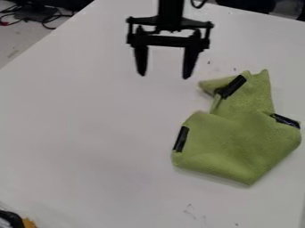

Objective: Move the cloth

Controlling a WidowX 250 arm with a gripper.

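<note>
Cloth [232,138], green and loosely folded, is to be moved; it is seen lying on the right side of the white table [89,116]. The gripper [164,76] is held beyond it, in the far middle of the scene, with its two fingers spread apart and nothing pinched between them. Just to the right and a little nearer, the narrow far end of the cloth is reached, where one black strip [235,87] is set. Two more are carried by the wider near part, one on its left edge and one at its right corner.

A grip could be missed if the fingers were closed on flat fabric, since little is raised there to be caught; the bent flap at the far left (the likeliest handhold, it is judged) might be better taken. If only the top layer were pinched, the folds could be pulled open and the rest left trailing. The strips may prove stiffer than the fabric, and a finger could be made to slip on one.

By the right corner, little tabletop is shown, so a push rightward would be the riskier choice. Wide room is offered to the left, bounded on the far left by the table's slanting edge, past which dark cables [52,18] are seen.
</note>
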